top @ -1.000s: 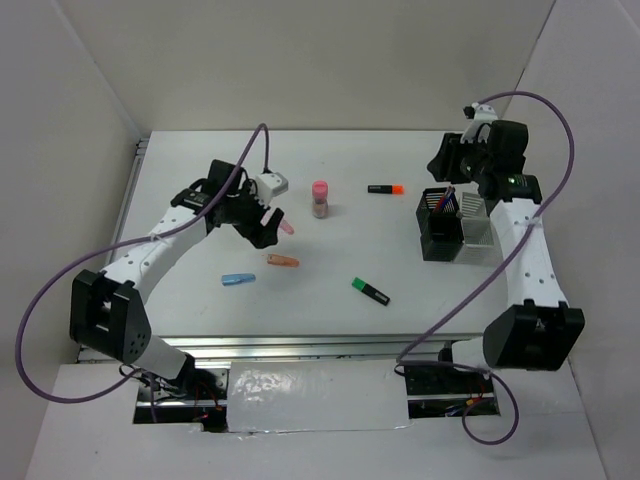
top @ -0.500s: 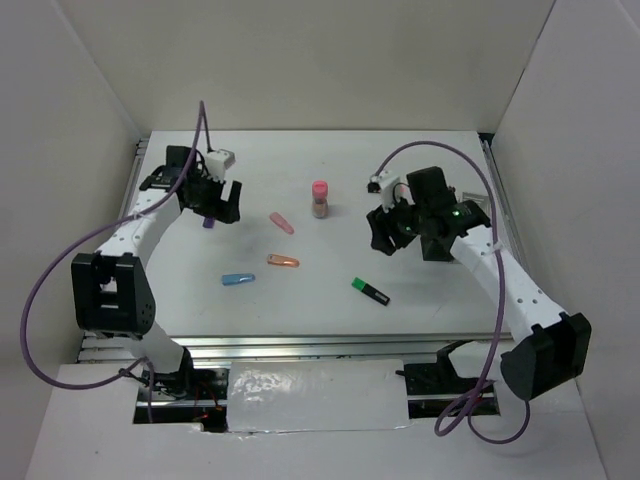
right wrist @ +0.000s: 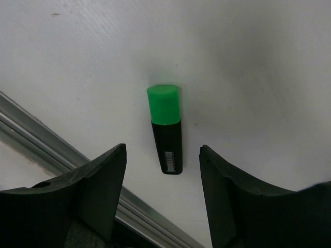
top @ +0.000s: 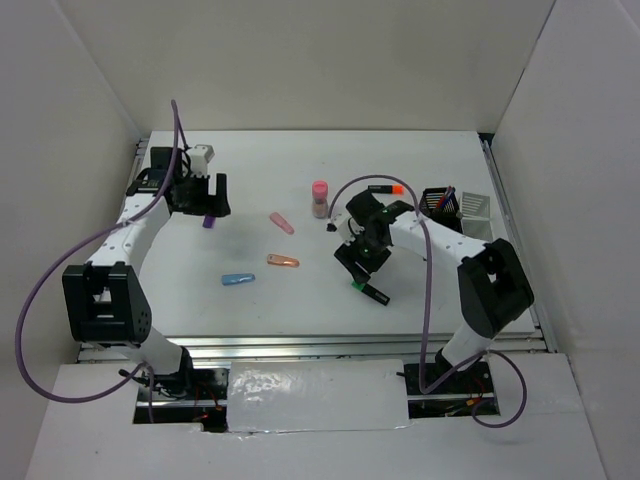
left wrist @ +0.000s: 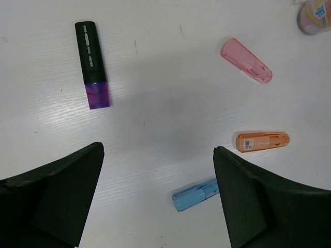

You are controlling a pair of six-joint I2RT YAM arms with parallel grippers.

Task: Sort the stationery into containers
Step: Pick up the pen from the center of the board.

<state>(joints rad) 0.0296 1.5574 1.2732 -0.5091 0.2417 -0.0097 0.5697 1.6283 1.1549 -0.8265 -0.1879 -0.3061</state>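
1. Right gripper point(top: 356, 268) hung over the green-capped black highlighter point(right wrist: 166, 135), fingers spread wide either side of the barrel and holding nothing. We judged it was lined up that way for a pinch across the body
2. That highlighter lay flat on the white table point(top: 430, 300), near the front edge and the metal rail, well apart from both containers
3. Left gripper point(left wrist: 158, 155) was also wide open and empty. The purple-tipped black highlighter point(left wrist: 91, 64) lay beyond its fingers, not between them, so we read no grasp there yet
4. Loose between the arms were the pink cap piece point(left wrist: 246, 60), the orange cap piece point(left wrist: 262, 141) and the blue cap piece point(left wrist: 195, 194), each apart from the others
5. The pink-capped stubby cylinder point(top: 320, 198) stood upright. The orange-tipped black highlighter point(top: 384, 188) lay to the right of it
6. The square black mesh cup point(top: 440, 203) held pens, with the low white-grey tray point(top: 476, 205) just beside it
7. The right arm crossed part of the cup, we couldn't make out the tray's contents, and the left wrist view cut the cylinder off at its corner
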